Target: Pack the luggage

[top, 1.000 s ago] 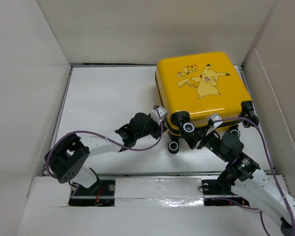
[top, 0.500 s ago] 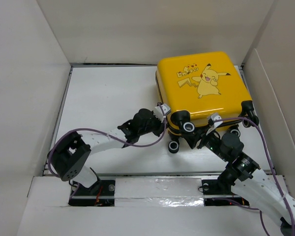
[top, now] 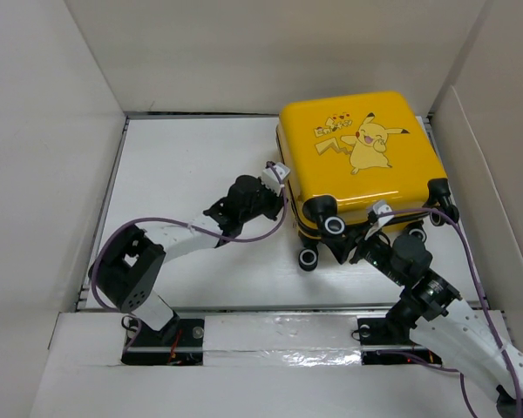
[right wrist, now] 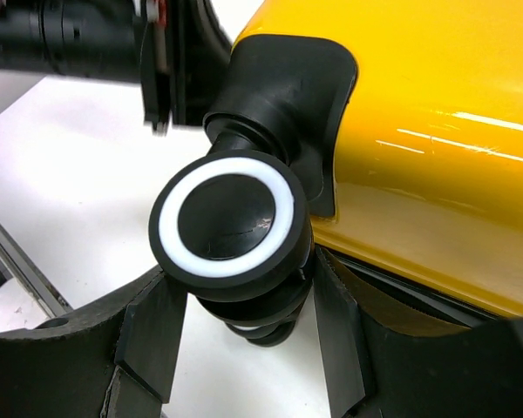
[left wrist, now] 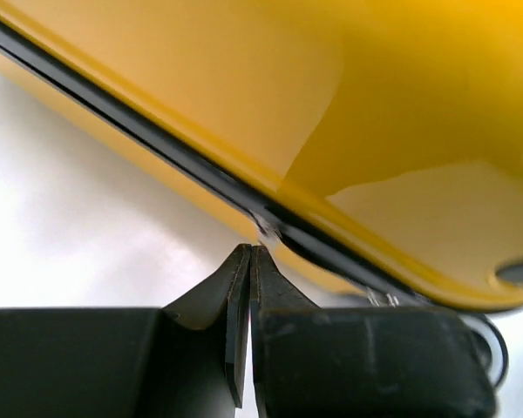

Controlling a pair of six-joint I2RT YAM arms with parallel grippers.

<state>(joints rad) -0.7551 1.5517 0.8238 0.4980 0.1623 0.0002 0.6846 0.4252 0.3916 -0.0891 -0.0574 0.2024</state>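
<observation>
The left hand has been carried farther along the left flank of the luggage, away from the wheeled near corner, and its fingers have been brought together; the right arm has not been shifted.

Nearest the arm bases, the right hand is closed about a black wheel at the near edge of the case, one finger on each side of it. This is judged to be a bracing hold. It should be kept firm, so that the shell is not dragged across the worktop.

Just beyond, in the left wrist view, the left hand is fully shut, its tips set against the black zipper where a small silvery tab is seen. Whether the tab is actually pinched cannot be told.

The luggage lies flat, lid down and printed face up, toward the far right of the worktop. Zipping shut appears to be the step in hand. If the tab is held, a pull along the line of the seam, low and close to the shell, would be called for; a pull outward could let the thin tab slip free.
</observation>
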